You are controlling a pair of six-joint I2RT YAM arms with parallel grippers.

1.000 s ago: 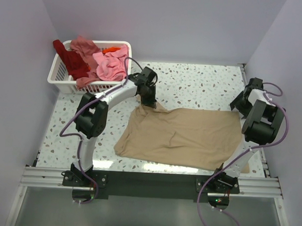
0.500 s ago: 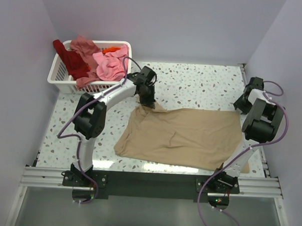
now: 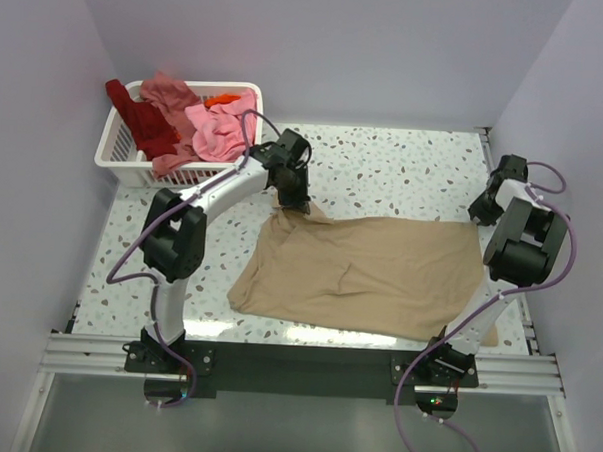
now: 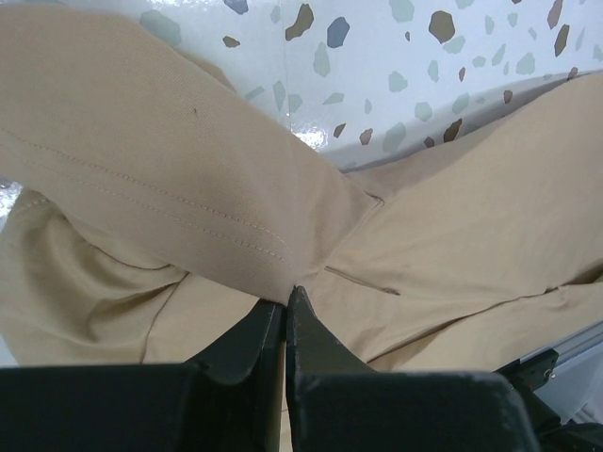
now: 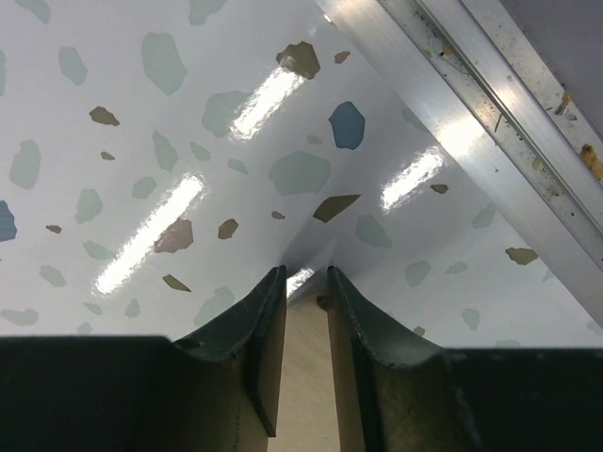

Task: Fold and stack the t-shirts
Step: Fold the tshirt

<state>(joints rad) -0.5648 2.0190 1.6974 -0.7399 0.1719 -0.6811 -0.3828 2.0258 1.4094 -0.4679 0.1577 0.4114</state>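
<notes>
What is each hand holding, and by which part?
Left hand pinches the tan t-shirt at its far left corner. Right hand straddles the far right corner; grip cannot be told.

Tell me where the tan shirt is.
In the top view, the tan shirt lies spread across the table's near middle; the left gripper pinches its far left corner.

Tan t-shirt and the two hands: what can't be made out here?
- Top view: left hand fingertips, hidden by its own wrist over the tan t-shirt.
- Right wrist view: whether the right hand grips the tan strip between its fingers; the bottom edge cuts it off.
- Top view: the basket bottom, buried under the shirt pile.
</notes>
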